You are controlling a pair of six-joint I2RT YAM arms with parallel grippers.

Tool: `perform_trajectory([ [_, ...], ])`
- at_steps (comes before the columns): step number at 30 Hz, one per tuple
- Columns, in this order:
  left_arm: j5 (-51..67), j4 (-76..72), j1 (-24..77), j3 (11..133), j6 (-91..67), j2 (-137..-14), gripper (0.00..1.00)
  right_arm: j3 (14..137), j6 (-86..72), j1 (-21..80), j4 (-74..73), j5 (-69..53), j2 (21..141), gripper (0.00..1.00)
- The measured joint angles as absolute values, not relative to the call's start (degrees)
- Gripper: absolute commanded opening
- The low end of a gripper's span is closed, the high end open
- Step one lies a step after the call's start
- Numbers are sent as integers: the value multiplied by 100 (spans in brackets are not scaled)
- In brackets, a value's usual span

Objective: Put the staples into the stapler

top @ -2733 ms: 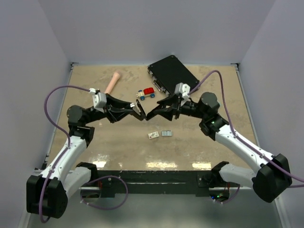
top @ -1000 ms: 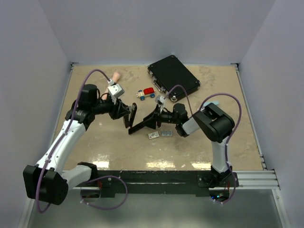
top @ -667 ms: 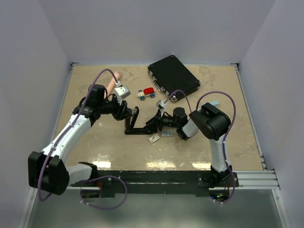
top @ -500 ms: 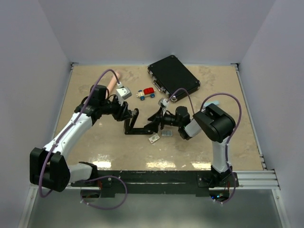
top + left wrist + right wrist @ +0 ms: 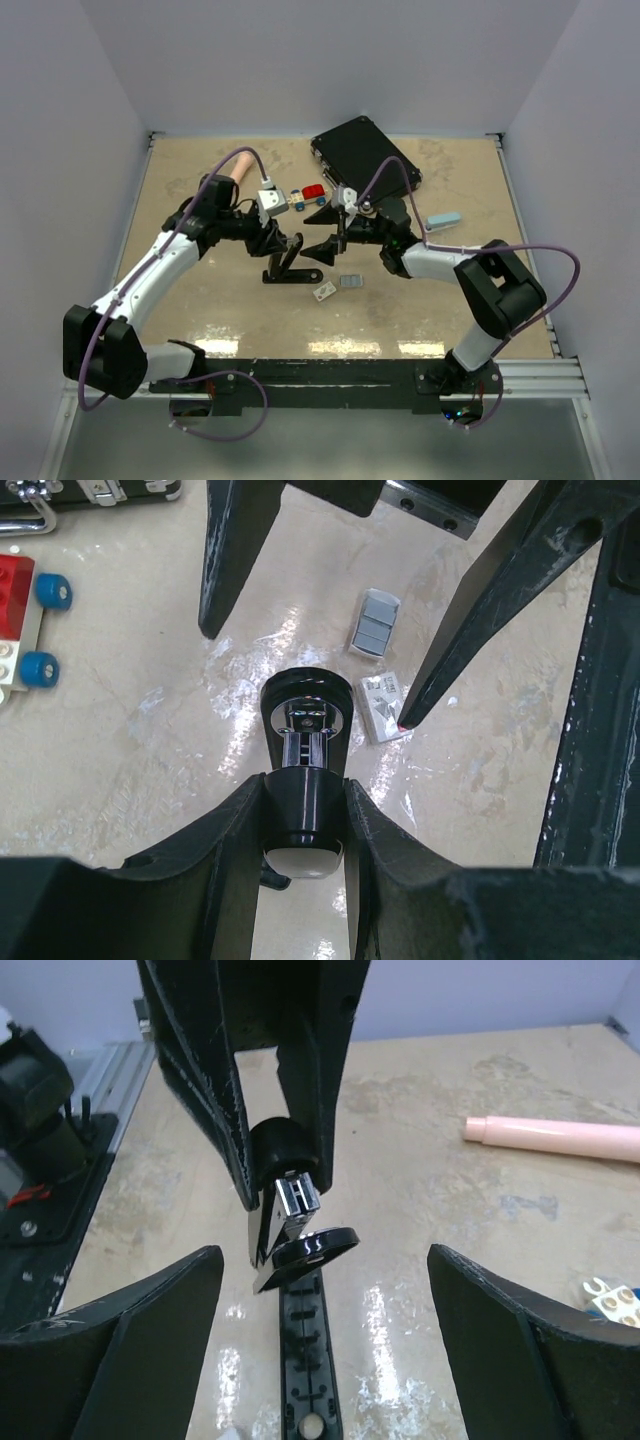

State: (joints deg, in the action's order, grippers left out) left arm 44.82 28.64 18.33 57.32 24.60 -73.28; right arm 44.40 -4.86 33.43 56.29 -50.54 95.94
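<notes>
The black stapler stands hinged open: its base lies flat on the table and its top arm tilts upward. My left gripper is shut on the raised end of that top arm. My right gripper hangs just right of the stapler, open wide and holding nothing, its fingers on either side of the stapler's front end without touching it. The staples, a small grey strip, lie on the table beside a tiny white box. In the left wrist view the staples lie beyond the stapler's nose.
A black case sits at the back. A red and white toy car stands left of it, and a pink cylinder lies at the back left. A small light-blue block rests to the right.
My right gripper let go of the stapler and opened wide. The stapler's base now rests on the table while my left gripper still holds its top arm.
</notes>
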Motion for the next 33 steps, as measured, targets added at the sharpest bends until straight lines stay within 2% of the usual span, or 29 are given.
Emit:
perform_trajectory([
  [11, 4906, 3275, 2084, 6003, 3011, -7328, 0, 4941, 534, 3485, 3870, -5356, 9448, 84],
  [16, 4954, 3347, 2150, 6101, 3107, -7330, 0, 5061, 593, 3577, 3640, -5376, 9448, 77],
  [17, 4954, 3363, 2152, 6114, 3118, -7330, 0, 5087, 604, 3594, 3614, -5380, 9448, 73],
  [20, 4952, 3411, 2152, 6136, 3133, -7330, 0, 5151, 617, 3607, 3529, -5408, 9448, 45],
  [22, 4928, 3400, 2150, 6141, 3214, -7330, 0, 5168, 633, 3621, 3430, -5518, 9448, 33],
  [23, 4908, 3398, 2150, 6145, 3256, -7330, 0, 5177, 624, 3636, 3354, -5555, 9448, 19],
  [25, 4899, 3448, 2152, 6149, 3273, -7330, 0, 5212, 655, 3638, 3208, -5603, 9445, 1],
  [30, 4945, 3420, 2099, 6149, 3225, -7269, 0, 5203, 701, 3614, 3004, -5588, 9271, 0],
  [33, 5408, 3020, 1822, 6062, 2971, -7028, 0, 5061, 436, 3546, 3323, -5500, 8934, 0],
])
